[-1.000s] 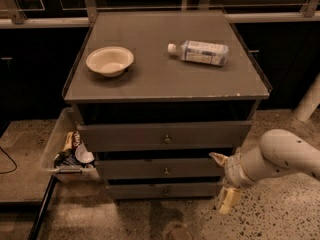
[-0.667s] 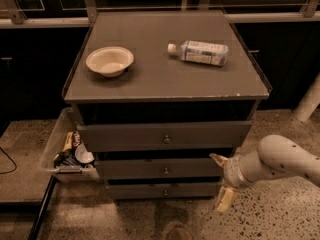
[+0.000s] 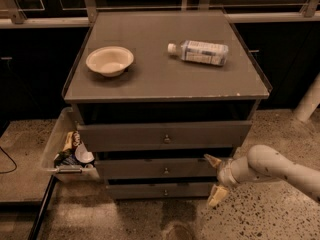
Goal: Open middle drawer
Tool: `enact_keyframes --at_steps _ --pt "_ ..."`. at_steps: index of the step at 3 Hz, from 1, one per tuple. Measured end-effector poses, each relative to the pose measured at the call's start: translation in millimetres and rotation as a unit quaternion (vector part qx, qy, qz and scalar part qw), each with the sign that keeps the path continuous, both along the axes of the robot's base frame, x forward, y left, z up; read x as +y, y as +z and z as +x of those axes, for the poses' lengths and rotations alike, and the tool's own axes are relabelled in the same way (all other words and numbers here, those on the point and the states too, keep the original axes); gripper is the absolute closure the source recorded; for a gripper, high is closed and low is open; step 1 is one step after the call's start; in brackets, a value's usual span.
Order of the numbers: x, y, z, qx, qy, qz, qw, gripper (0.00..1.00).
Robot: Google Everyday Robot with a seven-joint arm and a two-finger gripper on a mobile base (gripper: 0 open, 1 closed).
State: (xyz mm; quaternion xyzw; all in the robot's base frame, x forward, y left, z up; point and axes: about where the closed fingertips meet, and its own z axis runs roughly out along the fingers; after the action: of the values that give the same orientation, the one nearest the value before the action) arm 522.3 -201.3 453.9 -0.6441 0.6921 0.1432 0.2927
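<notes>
The middle drawer (image 3: 150, 169) sits second in the grey stack under the counter (image 3: 160, 86), between the top drawer (image 3: 200, 134) and the bottom drawer (image 3: 145, 190). Its flat front faces the camera with a small round knob (image 3: 166, 171) at the centre, and it looks closed. The gripper (image 3: 214, 178) hangs just off the right end of that front, on a pale arm (image 3: 280, 169) that reaches in from the right. Its jaws stand spread, one above the other, pinching nothing. Whether the upper one touches the drawer front I cannot tell.

On the counter a cream bowl (image 3: 110, 60) rests near the left edge. A plastic bottle (image 3: 200, 51) lies on its side toward the back right corner.
</notes>
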Motion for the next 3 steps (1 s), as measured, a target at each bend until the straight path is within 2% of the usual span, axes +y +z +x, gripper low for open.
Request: enact_keyframes --at_steps 1,2,3 --pt "0.7 -29.3 25.6 -0.022 0.005 0.016 0.9996 0.00" --pt "0.7 -29.4 25.6 -0.021 0.005 0.016 0.9996 0.00" --pt "6.3 -30.7 34.3 -0.042 0.015 0.010 0.9990 0.00"
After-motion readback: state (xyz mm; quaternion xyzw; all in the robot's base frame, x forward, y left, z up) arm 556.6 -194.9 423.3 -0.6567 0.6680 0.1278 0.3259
